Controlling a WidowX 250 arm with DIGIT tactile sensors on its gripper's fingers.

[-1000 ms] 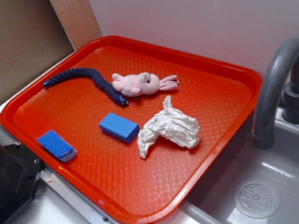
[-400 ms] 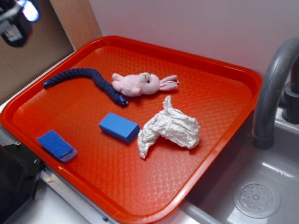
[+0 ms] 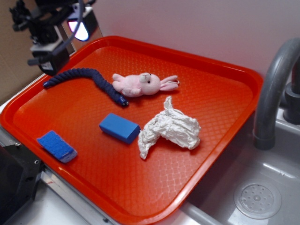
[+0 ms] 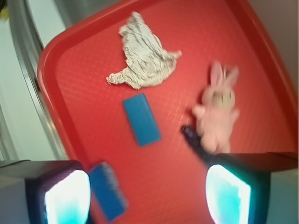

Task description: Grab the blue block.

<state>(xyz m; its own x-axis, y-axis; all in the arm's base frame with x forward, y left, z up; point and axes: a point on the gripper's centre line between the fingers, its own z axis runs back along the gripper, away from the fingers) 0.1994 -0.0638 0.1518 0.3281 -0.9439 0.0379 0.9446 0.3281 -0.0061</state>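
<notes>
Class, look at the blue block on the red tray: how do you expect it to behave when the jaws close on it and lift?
The blue block looks solid with flat faces, so it will probably stay stiff and not roll. Its smooth sides might slip in a light grip. It lies flat on the tray, apart from the crumpled cloth, so tipping seems unlikely.

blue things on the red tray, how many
3: smooth bright-blue rectangular block mid-tray; rough blue sponge by the near-left rim; dark navy braided rope at the back left.
</notes>
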